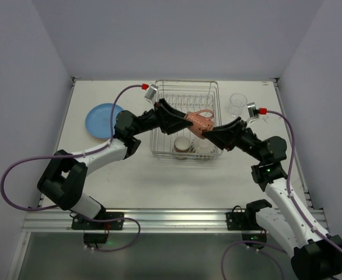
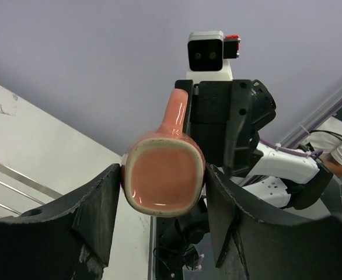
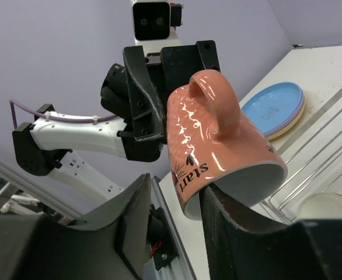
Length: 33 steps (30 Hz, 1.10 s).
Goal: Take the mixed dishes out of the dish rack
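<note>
A reddish-pink cup (image 1: 201, 121) with a handle and black lettering hangs on its side above the silver wire dish rack (image 1: 185, 83). My left gripper (image 1: 185, 119) is shut on its base end, whose flat bottom (image 2: 162, 178) fills the space between the fingers. My right gripper (image 3: 175, 185) is open astride the cup's (image 3: 217, 140) rim. One finger sits inside the mouth against the wall, while the other stands outside with a gap. In the rack lie a second small cup (image 1: 182, 144) and a pale bowl (image 1: 203, 146).
A stack of plates with the blue plate (image 1: 101, 119) on top lies on the table left of the rack. A clear glass tumbler (image 1: 237, 105) stands to the rack's right. White walls close the table at the back and sides.
</note>
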### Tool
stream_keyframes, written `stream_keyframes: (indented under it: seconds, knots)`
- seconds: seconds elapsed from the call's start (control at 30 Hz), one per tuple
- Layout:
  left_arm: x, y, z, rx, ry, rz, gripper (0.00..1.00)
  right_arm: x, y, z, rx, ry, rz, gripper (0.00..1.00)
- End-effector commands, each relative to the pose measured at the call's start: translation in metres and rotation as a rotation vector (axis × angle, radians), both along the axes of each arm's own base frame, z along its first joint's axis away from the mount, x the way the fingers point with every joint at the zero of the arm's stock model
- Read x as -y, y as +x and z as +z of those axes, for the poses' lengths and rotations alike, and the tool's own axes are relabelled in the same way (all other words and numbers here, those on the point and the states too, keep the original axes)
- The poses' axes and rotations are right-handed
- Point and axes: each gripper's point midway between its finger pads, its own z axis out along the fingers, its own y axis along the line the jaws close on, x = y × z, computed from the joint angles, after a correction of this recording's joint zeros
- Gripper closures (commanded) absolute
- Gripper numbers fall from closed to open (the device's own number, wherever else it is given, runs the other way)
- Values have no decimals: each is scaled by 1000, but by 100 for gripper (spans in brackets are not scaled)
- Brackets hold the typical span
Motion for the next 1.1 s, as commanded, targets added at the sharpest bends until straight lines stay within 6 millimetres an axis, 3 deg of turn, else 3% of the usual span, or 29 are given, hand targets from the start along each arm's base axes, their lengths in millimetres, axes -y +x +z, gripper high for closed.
stream_keyframes:
  seconds: [0.0,0.2,0.23,0.3,0.4,0.43,0.5,0.57,0.6,0.63,0.7,0.8,1.07]
  knots:
    - [3,-8,22,101,-31,-31,76,2,0,23,75,27,-24,61]
    - [4,-11,17,96,-16,-45,76,2,1,24,76,25,-31,98]
    - [4,-12,17,99,-15,-49,75,3,0,25,79,25,-33,100]
    - [4,-15,16,106,-13,-62,71,3,-1,25,83,27,-34,100]
    - [-2,-22,24,147,-49,-67,53,5,0,24,78,28,-53,100]
    - [-3,-23,26,150,-50,-64,51,7,0,25,81,32,-63,100]
    - [-4,-21,28,155,-48,-54,47,7,0,24,78,29,-71,100]
    - [-5,-18,27,154,-41,-48,34,9,0,24,80,28,-81,100]
    - [-5,-18,26,151,-40,-49,34,9,0,24,78,25,-84,100]
    - [-6,-16,25,150,-39,-45,24,10,0,24,81,24,-89,100]
    - [-8,-14,23,143,-34,-41,19,12,1,24,79,17,-109,100]
    - [-16,-6,22,138,-23,-25,3,16,4,21,65,-2,-149,100]
    - [-34,10,10,126,48,37,0,32,16,13,31,-91,-285,100]
